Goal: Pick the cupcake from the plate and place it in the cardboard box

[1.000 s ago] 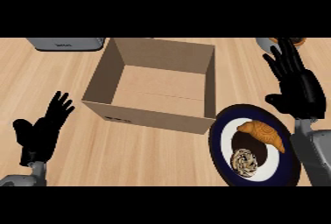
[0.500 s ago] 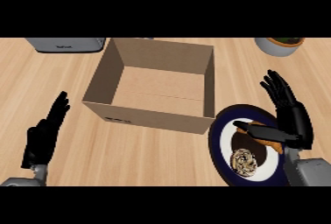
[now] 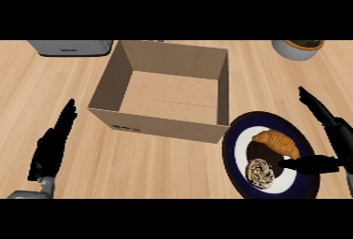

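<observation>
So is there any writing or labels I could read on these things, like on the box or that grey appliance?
Nothing can be read.
Cardboard box: a small dark mark on the front wall near the lower left corner, too blurred to read.
Grey appliance: a faint dark mark on its front, too small to read.
Plate, pastries, pot: no text visible.

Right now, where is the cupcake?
In the head view the cupcake sits low on the plate at lower right, just below the croissant, with the right hand's thumb beside it.
</observation>
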Controlling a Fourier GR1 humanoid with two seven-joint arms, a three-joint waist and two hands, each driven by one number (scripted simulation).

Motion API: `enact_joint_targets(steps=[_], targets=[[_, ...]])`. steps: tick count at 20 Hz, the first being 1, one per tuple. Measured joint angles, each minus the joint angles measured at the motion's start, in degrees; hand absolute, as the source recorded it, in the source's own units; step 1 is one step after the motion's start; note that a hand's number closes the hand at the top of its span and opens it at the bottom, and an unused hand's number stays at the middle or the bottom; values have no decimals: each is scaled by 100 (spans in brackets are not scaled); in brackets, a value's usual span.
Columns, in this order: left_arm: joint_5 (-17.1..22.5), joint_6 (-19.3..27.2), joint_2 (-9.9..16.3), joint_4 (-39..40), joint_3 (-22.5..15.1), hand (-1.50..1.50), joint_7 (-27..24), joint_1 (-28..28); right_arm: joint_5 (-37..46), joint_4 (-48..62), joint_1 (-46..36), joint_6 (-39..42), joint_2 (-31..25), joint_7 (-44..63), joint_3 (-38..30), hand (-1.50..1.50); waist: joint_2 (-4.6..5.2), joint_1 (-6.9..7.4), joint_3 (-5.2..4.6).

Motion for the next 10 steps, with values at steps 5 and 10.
enact_joint_targets(steps=[5,10], targets=[[25,-56,-2,-9,26,0,-41,45,510,-351,24,908,-1067,739,412,-150,-5,29,-9],[10,-122,6,-5,66,0,15,-22,699,-867,-71,1782,-1576,1633,825,-150,1,43,-4]])
